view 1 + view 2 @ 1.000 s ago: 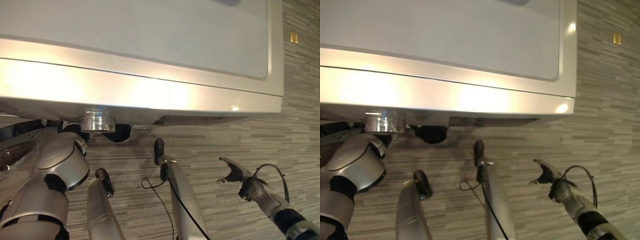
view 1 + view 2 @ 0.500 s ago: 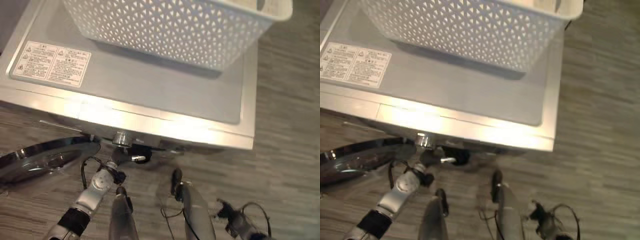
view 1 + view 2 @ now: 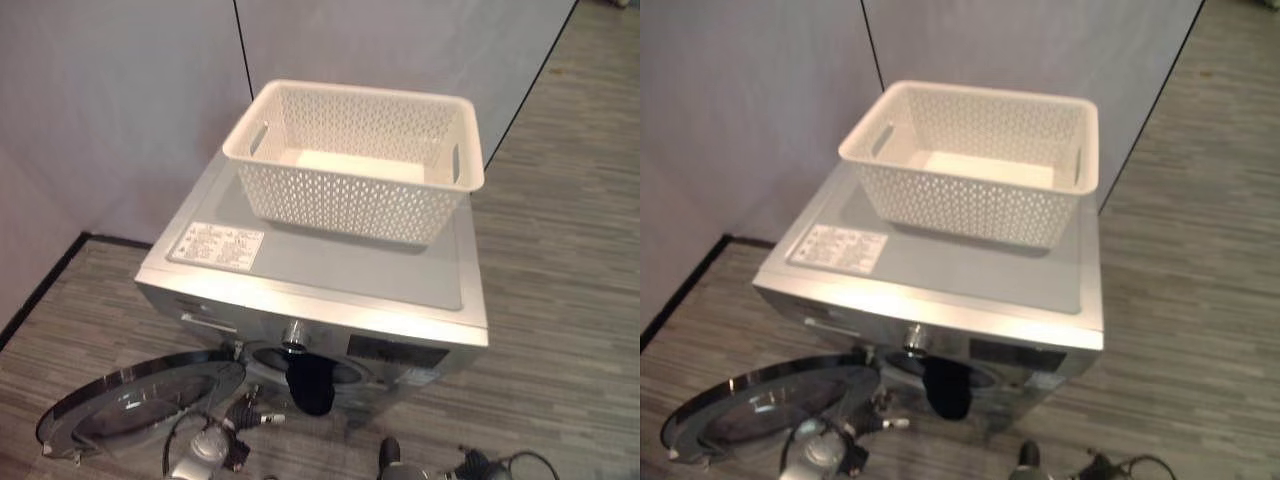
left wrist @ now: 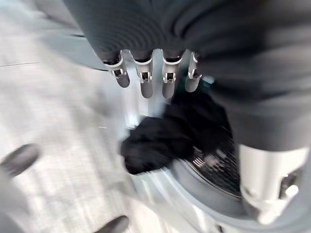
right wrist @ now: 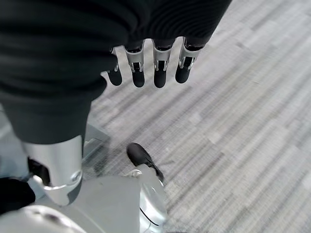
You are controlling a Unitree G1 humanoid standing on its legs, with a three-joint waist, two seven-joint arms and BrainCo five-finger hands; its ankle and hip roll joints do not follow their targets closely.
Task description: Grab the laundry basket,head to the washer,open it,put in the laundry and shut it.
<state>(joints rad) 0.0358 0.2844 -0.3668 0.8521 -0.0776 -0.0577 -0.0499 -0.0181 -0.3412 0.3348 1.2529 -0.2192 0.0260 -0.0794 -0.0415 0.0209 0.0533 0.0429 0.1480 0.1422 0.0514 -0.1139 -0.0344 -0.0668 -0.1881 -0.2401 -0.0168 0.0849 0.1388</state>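
Camera raised since earlier frame; left hand (image 4: 146, 73) withdrawn from washer (image 3: 330, 290) opening, fingers released. Right hand (image 5: 146, 68) idle, fingers relaxed. Empty basket (image 3: 355, 160) atop washer. Dark laundry (image 3: 310, 382) draped over washer's door rim; risk: pinched when door (image 3: 140, 405) shut.

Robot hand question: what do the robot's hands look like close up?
Each robot hand, the left robot hand and the right robot hand, has a row of shiny silver fingers with dark tips. A dark ribbed cover wraps the back and wrist, and a thick silver thumb sits apart.
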